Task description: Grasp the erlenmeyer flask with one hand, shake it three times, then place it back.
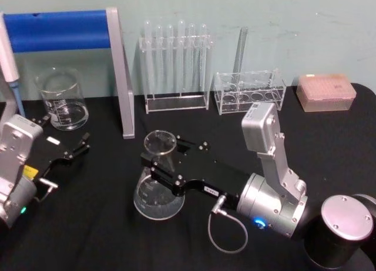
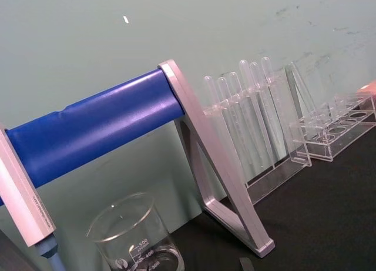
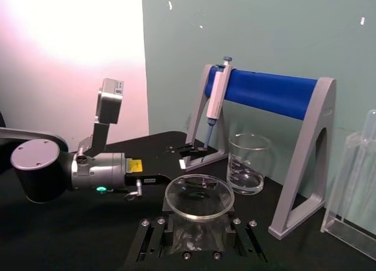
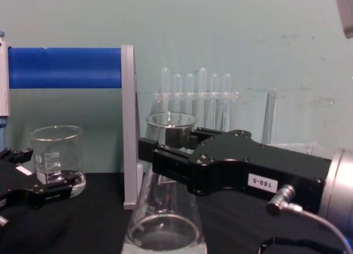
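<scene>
The erlenmeyer flask [image 1: 157, 196] is clear glass and stands upright near the table's middle, its base low against the black surface. My right gripper [image 1: 160, 160] reaches in from the right, and its black jaws are shut on the flask's neck just under the flared rim. In the chest view the flask [image 4: 164, 223] widens below the right gripper [image 4: 160, 150]. The right wrist view looks down on the flask's rim [image 3: 198, 198] between the jaws. My left gripper [image 1: 66, 130] rests open at the far left, apart from the flask.
A graduated beaker [image 1: 61, 100] stands back left beside a blue-roll stand [image 1: 59, 30] holding a pipette [image 3: 214, 100]. Two clear racks [image 1: 176, 65] [image 1: 249, 93] with test tubes and a pink tip box [image 1: 326, 91] line the back wall.
</scene>
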